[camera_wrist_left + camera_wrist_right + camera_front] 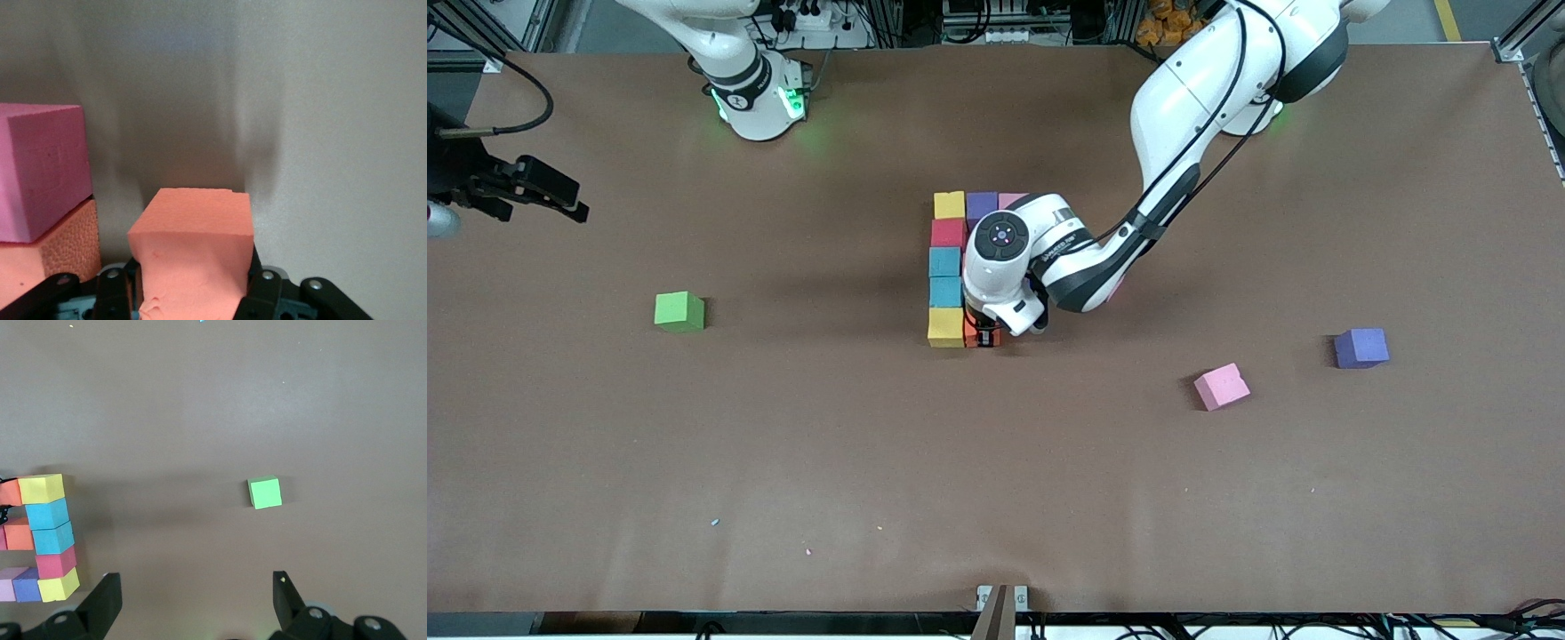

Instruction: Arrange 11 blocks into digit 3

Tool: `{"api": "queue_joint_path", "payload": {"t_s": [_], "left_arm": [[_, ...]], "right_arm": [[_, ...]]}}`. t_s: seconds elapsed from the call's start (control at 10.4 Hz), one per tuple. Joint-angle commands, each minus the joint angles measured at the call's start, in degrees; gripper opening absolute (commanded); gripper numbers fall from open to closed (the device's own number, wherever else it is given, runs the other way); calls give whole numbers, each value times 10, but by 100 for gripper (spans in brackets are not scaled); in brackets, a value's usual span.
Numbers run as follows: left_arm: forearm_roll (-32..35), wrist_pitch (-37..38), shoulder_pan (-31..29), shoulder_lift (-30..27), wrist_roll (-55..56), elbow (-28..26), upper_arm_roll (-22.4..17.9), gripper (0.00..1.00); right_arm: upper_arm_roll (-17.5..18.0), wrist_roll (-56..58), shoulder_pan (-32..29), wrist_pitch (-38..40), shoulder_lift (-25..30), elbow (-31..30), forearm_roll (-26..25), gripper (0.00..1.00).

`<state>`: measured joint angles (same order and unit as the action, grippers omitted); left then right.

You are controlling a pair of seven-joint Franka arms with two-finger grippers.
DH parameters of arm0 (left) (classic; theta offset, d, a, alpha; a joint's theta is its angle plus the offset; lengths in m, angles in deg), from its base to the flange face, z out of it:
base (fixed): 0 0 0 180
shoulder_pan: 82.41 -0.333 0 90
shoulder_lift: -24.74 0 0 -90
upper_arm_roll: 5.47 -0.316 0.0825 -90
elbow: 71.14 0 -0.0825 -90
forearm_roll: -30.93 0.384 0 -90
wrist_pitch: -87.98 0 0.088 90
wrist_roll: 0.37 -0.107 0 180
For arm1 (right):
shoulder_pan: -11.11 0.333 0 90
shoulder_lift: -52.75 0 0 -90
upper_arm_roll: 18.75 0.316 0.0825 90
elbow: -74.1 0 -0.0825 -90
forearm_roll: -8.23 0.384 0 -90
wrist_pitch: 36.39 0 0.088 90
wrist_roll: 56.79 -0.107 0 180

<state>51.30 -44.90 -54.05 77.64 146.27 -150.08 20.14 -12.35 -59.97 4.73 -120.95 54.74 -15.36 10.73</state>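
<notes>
Clamped on an orange block [193,253], my left hand [984,338] sits low beside the yellow block [945,327] closing the column's near end; if I release crooked or graze it, the row could skew. Loose pink block [1221,386] and purple block [1361,348] wait toward my left arm's end. No containers here. My right hand [193,603] waits open above the desk [996,498]

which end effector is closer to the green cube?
Right. Right end effector hangs open at the table's edge, toward the green cube. Left end effector is shut on an orange block mid-table.
</notes>
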Motion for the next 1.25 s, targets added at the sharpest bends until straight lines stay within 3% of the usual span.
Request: {"api": "queue_joint_path", "payload": {"t_s": [0.0,0.19,0.58,0.77,0.96,1.06,1.15], "left_arm": [[-13,-2,11,9,-11,18,-7,9],[-13,-2,11,10,-12,18,-7,11],[-13,-3,10,11,-15,18,-7,24],[-13,-13,9,14,-31,17,-7,45],[-13,-13,10,14,-49,17,-7,78],[-11,-13,10,14,-50,17,-7,100],[-12,-13,9,12,-56,16,-7,100]], "right_arm": [[5,-1,-3,0,18,-7,0,100],[9,1,-3,1,20,-7,0,100],[17,1,-1,4,21,-6,0,100],[16,2,-1,4,21,-6,0,100],[18,1,0,8,21,-4,0,100],[19,2,1,7,21,-3,0,100],[18,4,0,4,19,-3,3,100]]}}
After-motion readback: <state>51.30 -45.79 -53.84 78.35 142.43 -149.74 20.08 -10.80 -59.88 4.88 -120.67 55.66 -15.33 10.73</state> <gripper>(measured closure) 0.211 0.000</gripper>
